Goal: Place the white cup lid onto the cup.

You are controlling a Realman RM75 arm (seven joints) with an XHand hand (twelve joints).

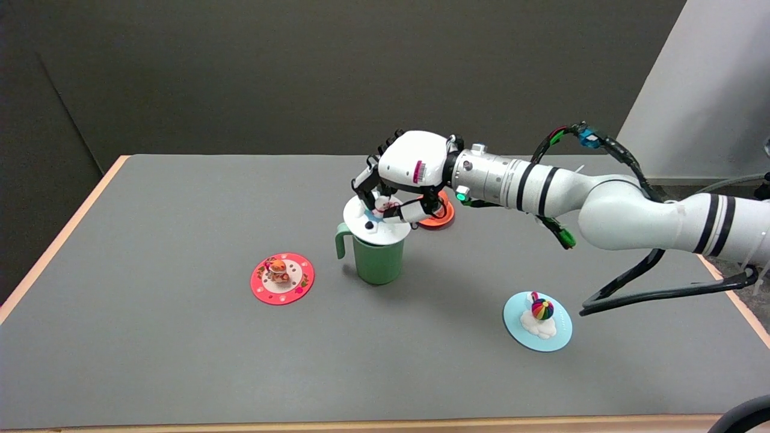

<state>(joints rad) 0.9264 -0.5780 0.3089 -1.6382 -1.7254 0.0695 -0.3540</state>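
Observation:
A green cup point(376, 260) with a handle on its left stands near the middle of the grey table. The white cup lid point(368, 224) lies across the cup's mouth, tilted a little, its rim overhanging the cup. My right hand point(402, 174) hovers over the lid, fingers curled down around the small figure on its top, pinching it. The thumb reaches in from the right side. The knob itself is mostly hidden by the fingers.
A red lid point(282, 278) with a small figure lies left of the cup. A light blue lid point(537, 322) with a rainbow ball sits at the front right. An orange lid point(443, 216) lies behind my hand. Table edges run at left and front.

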